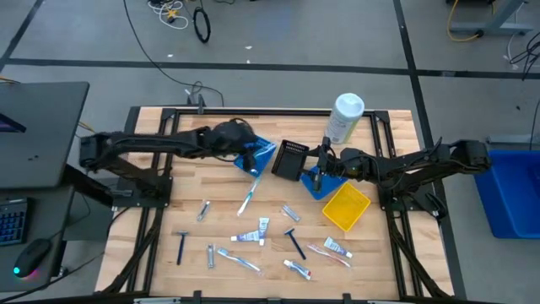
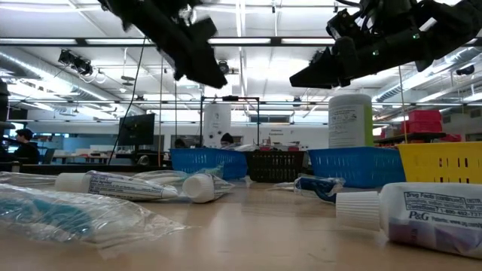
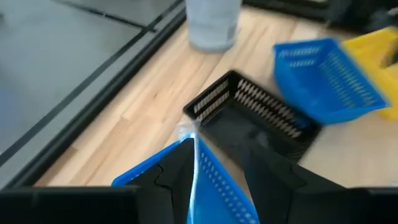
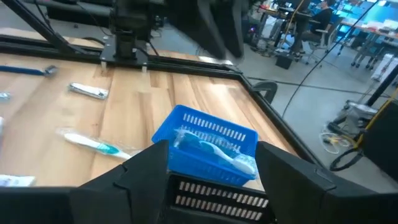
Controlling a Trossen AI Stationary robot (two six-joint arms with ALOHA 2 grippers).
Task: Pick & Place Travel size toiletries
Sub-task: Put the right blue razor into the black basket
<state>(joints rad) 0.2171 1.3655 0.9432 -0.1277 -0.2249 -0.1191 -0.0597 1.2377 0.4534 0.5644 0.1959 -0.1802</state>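
Several toiletries lie scattered on the near half of the table: a wrapped toothbrush, razors and toothpaste tubes. My left gripper hangs open over the left blue tray. That tray holds a wrapped toothbrush, and a pale strip of it shows beside one finger. My right gripper is open above the black tray with nothing between its fingers.
A second blue tray and a yellow tray sit right of the black one. The big white canister stands at the far edge. In the low view, toothpaste tubes lie close to the camera. People show in the room behind.
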